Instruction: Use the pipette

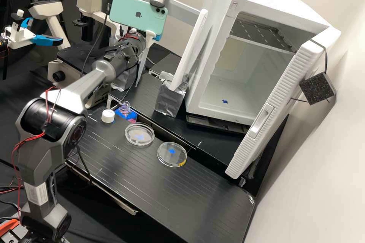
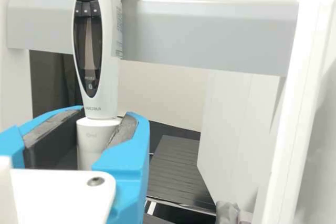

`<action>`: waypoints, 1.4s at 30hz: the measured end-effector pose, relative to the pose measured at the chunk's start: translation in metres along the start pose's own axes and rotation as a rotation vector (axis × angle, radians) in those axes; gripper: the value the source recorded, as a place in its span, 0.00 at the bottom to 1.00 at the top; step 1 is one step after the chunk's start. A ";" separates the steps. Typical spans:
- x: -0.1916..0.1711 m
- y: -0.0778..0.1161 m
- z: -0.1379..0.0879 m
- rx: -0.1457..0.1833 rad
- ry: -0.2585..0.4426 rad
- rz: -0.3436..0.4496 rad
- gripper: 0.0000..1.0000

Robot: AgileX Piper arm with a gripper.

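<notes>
Watching from my end, I judge the claw (image 2: 107, 121) narrowed onto the lower barrel of the pipette (image 2: 108, 51), which hangs upright at the rack's crossbar (image 2: 210, 35); so the return looks done, the release left. Well apart from the claw, on the surface (image 1: 125, 174), stand the uncapped bottle (image 1: 125, 111), its cap (image 1: 108, 115) just beside it and two clear dishes (image 1: 139, 134); drawing up and dispensing, I'd say, are both over.
</notes>
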 end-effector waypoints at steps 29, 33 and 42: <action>0.000 0.000 0.001 -0.016 -0.068 0.055 1.00; -0.002 -0.003 0.001 -0.038 -0.069 0.062 1.00; -0.049 -0.017 -0.001 -0.025 0.031 0.191 1.00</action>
